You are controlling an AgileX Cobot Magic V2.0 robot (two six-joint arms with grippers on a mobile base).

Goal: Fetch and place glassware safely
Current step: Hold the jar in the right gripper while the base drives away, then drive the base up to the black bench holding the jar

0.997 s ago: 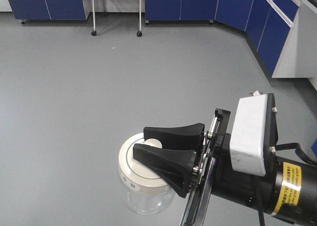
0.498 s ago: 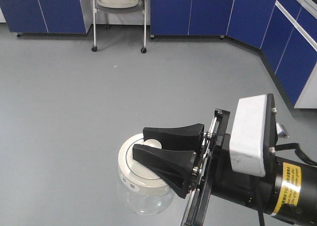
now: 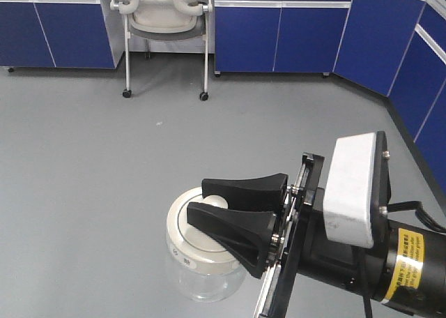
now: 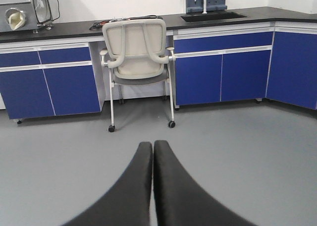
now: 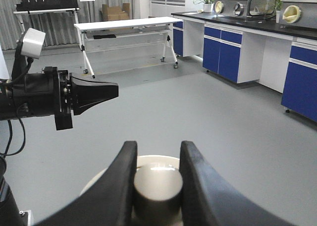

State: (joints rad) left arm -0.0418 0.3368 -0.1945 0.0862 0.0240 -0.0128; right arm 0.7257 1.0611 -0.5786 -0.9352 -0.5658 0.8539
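The glassware is a squat clear jar (image 3: 202, 282) with a cream-white lid (image 5: 154, 161). It hangs above the grey floor, held by the knob on its lid. My right gripper (image 3: 209, 201) (image 5: 156, 149) is shut on that knob, one black finger on each side. My left gripper (image 4: 152, 145) is shut, its fingers pressed together with nothing between them. It also shows at the left of the right wrist view as the left gripper (image 5: 111, 91), level and apart from the jar.
A cream wheeled chair (image 3: 166, 14) (image 4: 136, 52) stands ahead against blue base cabinets (image 3: 279, 32). More blue cabinets (image 3: 432, 67) run along the right. A white folding table (image 5: 124, 24) and a black counter (image 5: 257, 25) show in the right wrist view.
The chair and cabinets have slid down in the front view and look nearer. The right gripper and the jar keep the same place in that view.
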